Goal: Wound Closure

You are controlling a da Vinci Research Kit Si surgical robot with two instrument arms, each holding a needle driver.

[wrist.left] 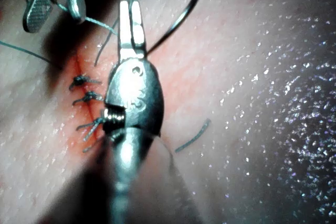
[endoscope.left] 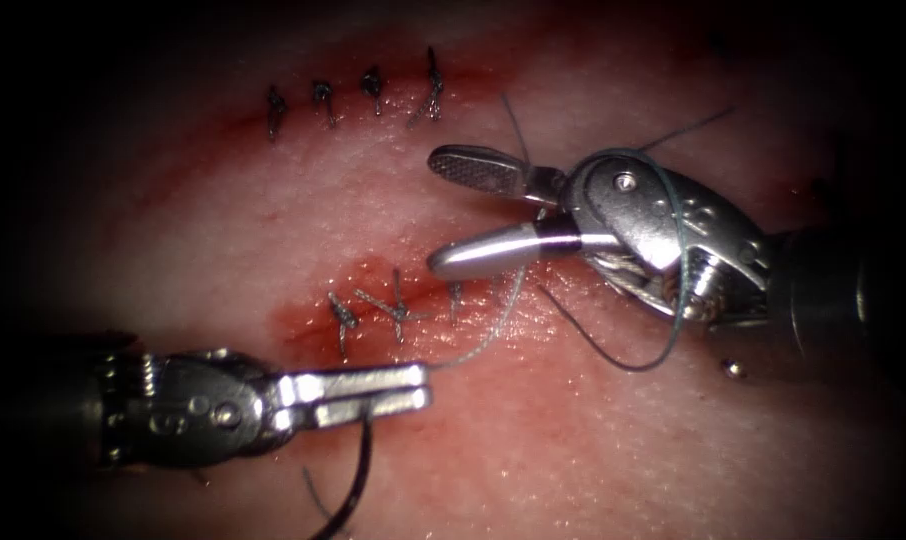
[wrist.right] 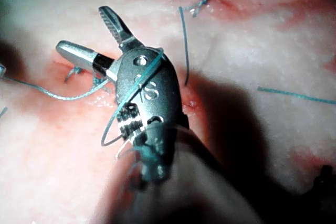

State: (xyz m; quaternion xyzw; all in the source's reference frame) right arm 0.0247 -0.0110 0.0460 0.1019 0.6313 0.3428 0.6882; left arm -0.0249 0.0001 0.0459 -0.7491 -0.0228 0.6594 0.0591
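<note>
**Desk:** Bench practice, wound closure: what does each tool hold?

**Operator:** My left tool's jaws (endoscope.left: 426, 386) are clenched on the needle (endoscope.left: 361, 465), which I judge I'm gripping near one end of its curve. The needle is clear of the tissue (endoscope.left: 593, 450). From the grip, its dark arc hangs toward 6 o'clock. My right tool's jaws (endoscope.left: 438, 210) are spread wide and grasp nothing.

**Desk:** And the thread?

**Operator:** The thread (endoscope.left: 500, 318) leaves my left jaw tips toward 1 o'clock. It passes the right end of the stitched cut (endoscope.left: 373, 285) and climbs to my right tool. There a loop (endoscope.left: 682, 250) lies draped round the tool's body, behind the open jaws.

**Desk:** How do the two tools lie to each other?

**Operator:** My right tool sits at about 1 o'clock from my left tool, and the two are near but not touching. The left points toward 3 o'clock and the right toward 9, so they face past each other. The strand's long axis runs from 7 to 1 o'clock between them and slips just under my right tool's lower jaw. That makes the right jaws the nearer pair to its upper stretch, while the left grips at its lower end.

**Desk:** And the wound?

**Operator:** The stitches (endoscope.left: 397, 310), ringed with red fluid (endoscope.left: 303, 325), sit at 12 o'clock just beside my left jaws. My right tool stands to the cut's right
</note>
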